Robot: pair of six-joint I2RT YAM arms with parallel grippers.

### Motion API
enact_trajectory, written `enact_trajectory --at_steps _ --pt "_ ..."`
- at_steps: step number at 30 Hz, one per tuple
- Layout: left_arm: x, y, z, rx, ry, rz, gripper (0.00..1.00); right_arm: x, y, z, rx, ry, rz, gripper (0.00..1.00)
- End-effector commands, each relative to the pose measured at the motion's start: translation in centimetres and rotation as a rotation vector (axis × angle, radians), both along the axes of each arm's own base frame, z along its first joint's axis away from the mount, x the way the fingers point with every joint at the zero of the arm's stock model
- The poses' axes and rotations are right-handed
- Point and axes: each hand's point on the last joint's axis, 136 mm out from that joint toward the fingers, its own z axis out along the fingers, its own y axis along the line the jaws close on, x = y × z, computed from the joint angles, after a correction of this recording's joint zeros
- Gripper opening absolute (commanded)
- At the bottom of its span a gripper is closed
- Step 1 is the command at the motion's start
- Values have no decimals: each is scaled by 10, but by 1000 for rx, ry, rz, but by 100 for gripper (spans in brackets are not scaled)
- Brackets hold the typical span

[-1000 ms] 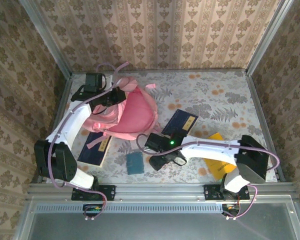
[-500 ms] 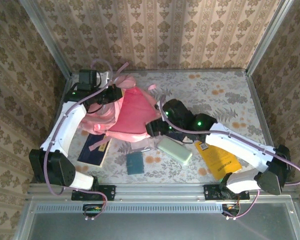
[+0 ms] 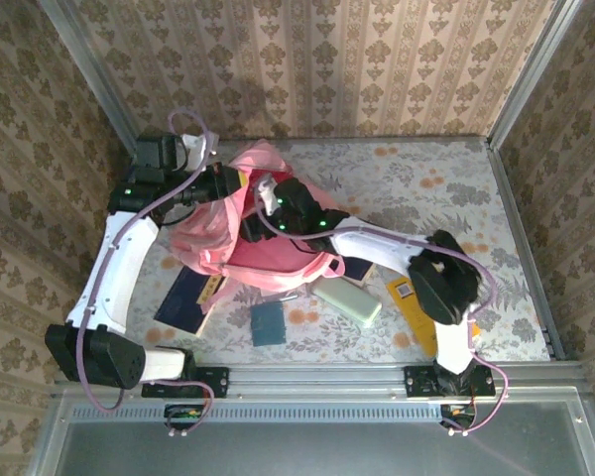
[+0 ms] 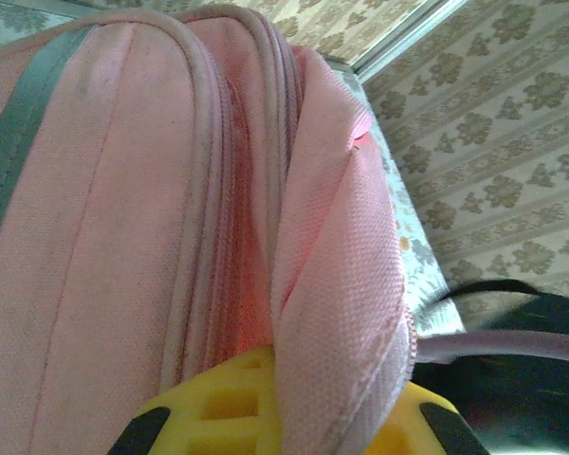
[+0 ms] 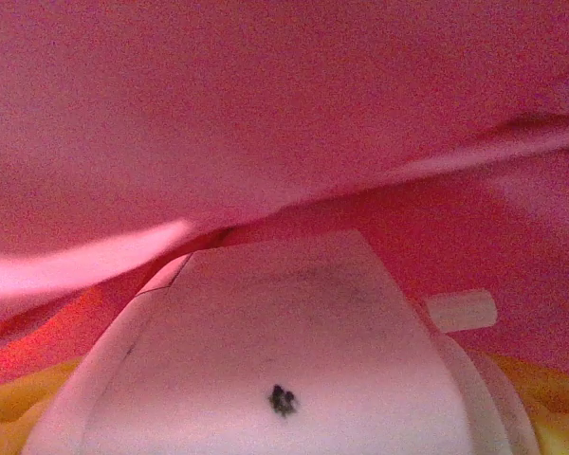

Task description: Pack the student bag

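Observation:
The pink student bag lies at the table's back left, its mouth lifted up. My left gripper is shut on a fold of the bag's rim, and that pink fabric runs between its yellow fingers. My right gripper reaches into the open mouth. It is shut on a flat white object with a small dark mark, surrounded by the bag's pink lining. Its yellow fingers show at the bottom corners.
On the table in front of the bag lie a dark blue book, a small teal square, a mint-green case and a yellow booklet. Patterned walls close in the table on three sides.
My right arm swung from the table's front up to the bag's mouth and pushed the white object inside. My left gripper pulled the bag's rim higher and back.

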Motion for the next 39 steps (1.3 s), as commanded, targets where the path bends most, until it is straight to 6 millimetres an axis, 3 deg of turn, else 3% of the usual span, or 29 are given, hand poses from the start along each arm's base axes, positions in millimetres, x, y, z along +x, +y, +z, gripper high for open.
enact_trajectory --at_steps 1,4,5,10,15,21,26,29,32,34,36,39 --pt "-11 -10 73 -110 -232 -76 0 19 38 24 77 -143 46 66" --pt "-6 -6 73 -96 -221 -44 0 18 55 3 -42 -168 53 97" --pt "-4 -4 73 -93 -215 -35 0 16 57 1 -77 -190 57 100" --pt "6 7 65 -67 -199 29 0 12 49 11 -126 -215 45 100" --pt "26 29 52 -61 -157 134 0 -5 32 46 -131 -284 65 100" --pt "36 39 40 -80 -125 177 0 -33 -21 104 -115 -327 -7 100" --pt "40 38 28 -88 -108 182 0 -54 -72 122 -191 -323 -100 99" --pt "40 35 22 -102 -98 185 0 -76 -94 129 -116 -251 -63 99" --pt "38 30 14 -87 -94 184 0 -81 -123 120 -123 -87 -141 100" --pt "33 24 9 -77 -91 165 0 -95 -143 114 -138 -8 -169 100" --pt "30 23 6 -75 -90 158 0 -107 -158 100 -169 29 -183 100" --pt "27 26 5 -66 -116 174 0 -133 -175 64 -182 101 -157 100"
